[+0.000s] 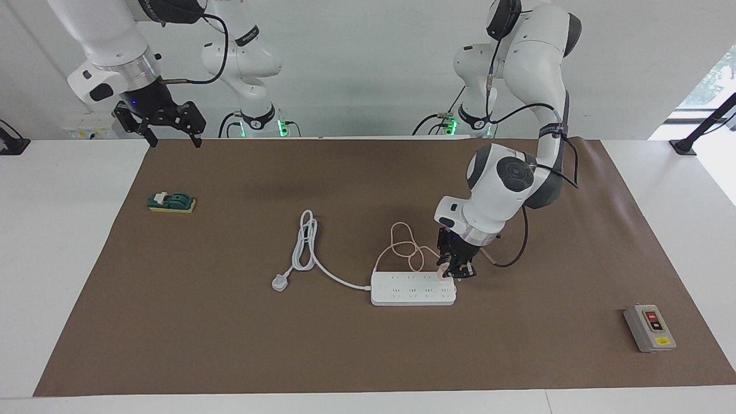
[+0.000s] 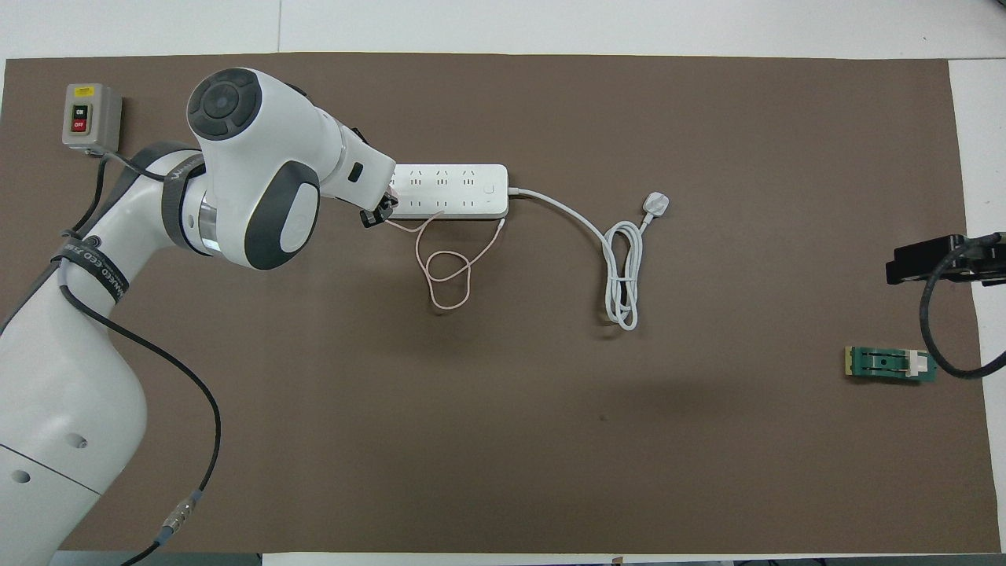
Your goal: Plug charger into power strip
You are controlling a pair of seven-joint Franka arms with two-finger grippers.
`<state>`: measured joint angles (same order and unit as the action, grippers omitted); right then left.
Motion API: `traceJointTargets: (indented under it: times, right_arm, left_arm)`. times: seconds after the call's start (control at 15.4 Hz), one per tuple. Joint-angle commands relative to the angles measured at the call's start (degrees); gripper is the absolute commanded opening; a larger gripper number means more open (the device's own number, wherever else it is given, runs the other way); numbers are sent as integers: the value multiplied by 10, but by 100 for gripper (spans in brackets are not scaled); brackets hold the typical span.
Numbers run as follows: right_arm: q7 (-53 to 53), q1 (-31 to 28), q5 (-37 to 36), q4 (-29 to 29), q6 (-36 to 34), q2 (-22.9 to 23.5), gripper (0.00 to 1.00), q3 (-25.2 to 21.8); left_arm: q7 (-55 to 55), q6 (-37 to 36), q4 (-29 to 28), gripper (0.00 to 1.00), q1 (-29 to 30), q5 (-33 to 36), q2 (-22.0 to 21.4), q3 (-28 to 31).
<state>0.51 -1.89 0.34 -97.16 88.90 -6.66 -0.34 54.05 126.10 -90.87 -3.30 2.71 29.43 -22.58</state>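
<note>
**Trainee:** Pale pink, that little cube. Where was the charger [image 1: 441, 272] when you paused?

**Operator:** I had it pinched in the left hand [image 1: 454, 270], right down at the power strip [image 1: 413, 288], at the strip's end toward the left arm's side of the tabletop [image 1: 230, 322] and on its row of outlets nearer the robots. From the facing view it looked to be touching the strip's face. I couldn't tell whether the pins had gone into an outlet or merely rested on it. From overhead my own forearm hid the spot.

**Trainee:** And its cable?

**Operator:** The thin pink cable [image 1: 402, 244] lay looped on the brown mat [image 1: 230, 322] just beside the strip, nearer the robots. It was slack, so I judged it wouldn't drag on the plug.

**Trainee:** How did you mean to seat it well?

**Operator:** I wanted the cube square to the outlet and a straight downward push. The strip lay loose, so any sideways push might have slid it. I'd have let go only once the cube sat flush.

**Trainee:** The other arm?

**Operator:** The right hand [image 1: 170, 127] waited, fingers spread, above the mat's edge by its own base. The strip's white cord [image 1: 305, 247] and three-pin plug [image 1: 280, 282] lay unplugged toward that end.
</note>
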Motion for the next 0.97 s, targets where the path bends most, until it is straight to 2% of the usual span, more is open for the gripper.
traceJointTargets:
  times: [0.0,0.13,0.45,0.58,0.78,0.91]
  right_arm:
    - [8,-4,-5,2,-9,-1,100,3]
    - [8,-4,-5,2,-9,-1,100,3]
    - [8,-4,-5,2,-9,-1,100,3]
    - [8,-4,-5,2,-9,-1,100,3]
    - [8,-4,-5,2,-9,-1,100,3]
    - [8,-4,-5,2,-9,-1,100,3]
  left_arm:
    - [-17,7,8,0,7,66,47,-9]
    - [-17,5,10,0,13,93,55,-31]
    - [-11,8,8,0,15,95,56,-34]
    - [-5,11,5,0,31,95,60,-43]
    - [8,12,4,0,88,98,75,-102]
    - [14,13,3,0,104,112,82,-116]
